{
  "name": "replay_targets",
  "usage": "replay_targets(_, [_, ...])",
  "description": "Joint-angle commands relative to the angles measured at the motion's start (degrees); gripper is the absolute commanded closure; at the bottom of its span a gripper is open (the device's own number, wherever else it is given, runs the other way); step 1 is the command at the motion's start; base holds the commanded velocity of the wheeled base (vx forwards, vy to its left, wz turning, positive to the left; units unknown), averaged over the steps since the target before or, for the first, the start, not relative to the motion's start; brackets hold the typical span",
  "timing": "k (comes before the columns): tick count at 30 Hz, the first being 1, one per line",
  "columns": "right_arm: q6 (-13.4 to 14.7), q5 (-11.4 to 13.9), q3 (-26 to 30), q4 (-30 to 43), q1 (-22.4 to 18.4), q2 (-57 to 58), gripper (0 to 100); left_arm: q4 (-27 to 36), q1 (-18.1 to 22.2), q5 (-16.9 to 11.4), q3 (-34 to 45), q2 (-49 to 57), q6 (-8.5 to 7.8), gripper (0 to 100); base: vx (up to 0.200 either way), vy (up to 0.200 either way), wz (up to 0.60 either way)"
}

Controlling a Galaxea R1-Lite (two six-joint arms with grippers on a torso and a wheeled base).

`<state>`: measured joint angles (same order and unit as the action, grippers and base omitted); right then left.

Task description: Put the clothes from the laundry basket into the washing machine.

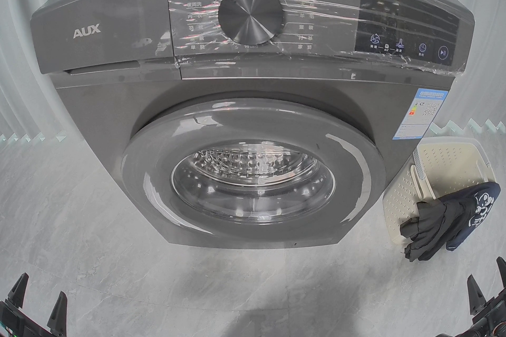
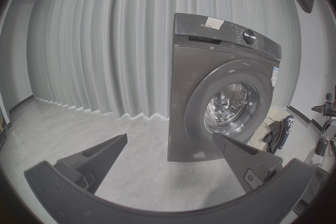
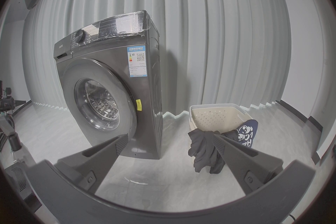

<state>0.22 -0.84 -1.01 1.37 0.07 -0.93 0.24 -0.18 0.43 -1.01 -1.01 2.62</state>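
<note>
Dark clothes [image 1: 443, 222] draped over laundry basket [image 1: 453, 159] rim.
Likely soft, light: pinch the bunched fold; left hand [image 1: 41, 286] and right hand [image 1: 486, 272] apart, empty.

The left claw [image 1: 42, 286] and right claw [image 1: 485, 269] are held up, jaws parted.

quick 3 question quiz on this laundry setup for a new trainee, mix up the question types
1. True or false: the door of the washing machine stands open.
2. The clothes are: A) inside the machine; B) draped over the rim of the laundry basket; C) on top of the machine.
3. Fill in: the left gripper and right gripper are both ___ and hold nothing.
Key: 1 false; 2 B; 3 open.
</note>
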Motion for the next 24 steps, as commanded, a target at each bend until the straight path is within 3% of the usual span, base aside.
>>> replay_targets(1, [0.0,0.1,0.4,0.0,0.1,0.4,0,0.0,0.0,0.0,0.8,0.7,0.02,0,0.200,0.000,0.00])
replay_targets(16, [0.5,0.6,0.1,-1.1,0.0,0.4,0,0.0,0.0,0.0,0.8,0.7,0.02,0,0.000,0.000,0.00])
replay_targets(17, [0.8,2.4,-4.1,-5.1,0.3,0.6,0,0.0,0.0,0.0,0.8,0.7,0.02,0,0.000,0.000,0.00])
replay_targets(19, [2.4,4.4,-10.3,-6.3,0.5,-2.2,0,0.0,0.0,0.0,0.8,0.7,0.02,0,0.000,0.000,0.00])
replay_targets(22, [2.8,6.8,-12.4,-4.6,0.5,-9.3,0,0.0,0.0,0.0,0.8,0.7,-0.07,0,0.000,0.000,0.00])
replay_targets(24, [2.5,10.5,-12.4,-4.7,1.2,-13.4,0,0.0,0.0,0.0,0.8,0.7,-0.07,0,0.000,0.000,0.00])
